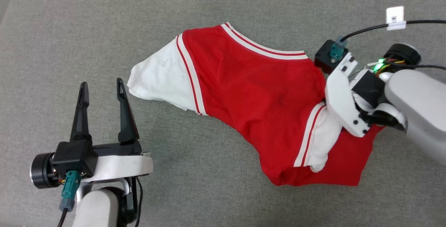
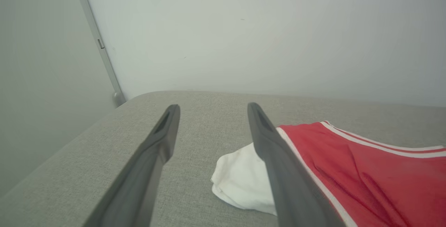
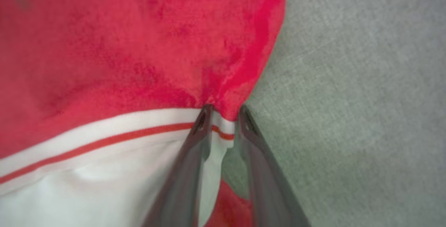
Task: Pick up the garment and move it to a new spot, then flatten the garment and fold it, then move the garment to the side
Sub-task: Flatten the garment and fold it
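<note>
The garment [image 1: 254,91] is a red shirt with white sleeves and striped trim, lying crumpled across the grey cushioned surface [image 1: 223,4]. My right gripper [image 1: 327,105] reaches down at its right edge, fingers hidden under the white wrist housing. In the right wrist view the right gripper [image 3: 225,110] has its two fingers pinched close on the striped seam where the white sleeve meets the red cloth [image 3: 122,45], and the fabric puckers at the tips. My left gripper [image 1: 102,83] stands open just left of the other white sleeve [image 2: 240,185], apart from it; the left gripper [image 2: 213,106] holds nothing.
A pale wall [image 2: 244,28] rises behind the surface, whose rounded far-left corner [image 2: 139,96] shows in the left wrist view. A black cable with a white tag [image 1: 395,17] runs to the right wrist. Bare grey surface lies around the shirt.
</note>
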